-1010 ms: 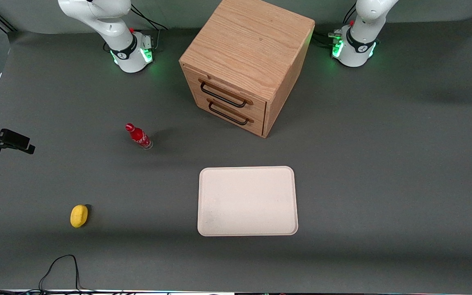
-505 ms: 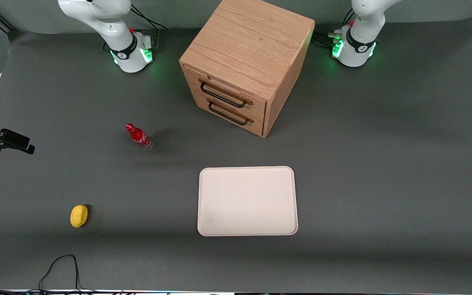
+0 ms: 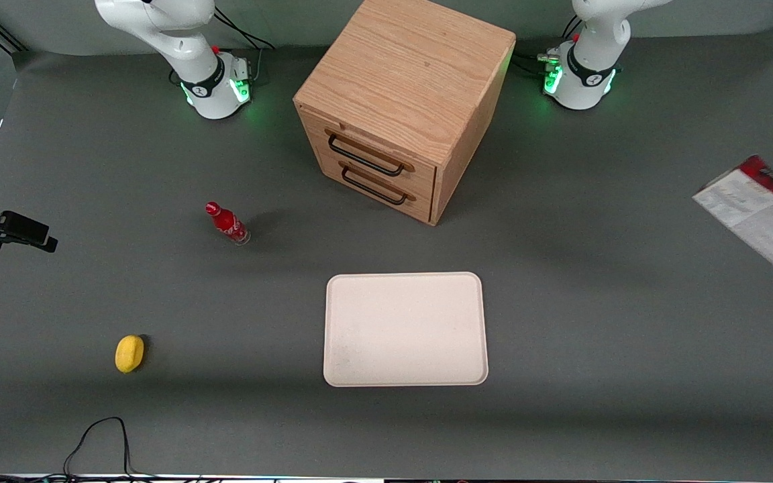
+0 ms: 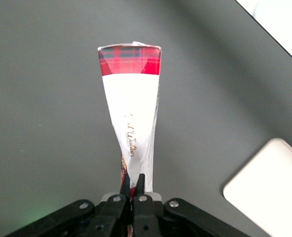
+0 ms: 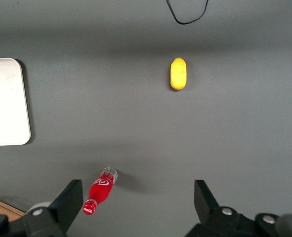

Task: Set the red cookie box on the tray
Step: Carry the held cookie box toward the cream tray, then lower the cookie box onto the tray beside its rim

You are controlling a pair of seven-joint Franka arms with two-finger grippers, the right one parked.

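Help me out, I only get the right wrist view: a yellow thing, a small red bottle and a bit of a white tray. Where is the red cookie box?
Observer: The red cookie box is toward the working arm's end of the table, well apart from the tray.
Operator: Is something holding it?
Observer: Yes. The left arm's gripper is shut on one end of it, and the box sticks out away from the wrist camera.
Operator: Anything else big on the table?
Observer: A wooden drawer cabinet stands farther from the front camera than the tray, with both drawers closed.
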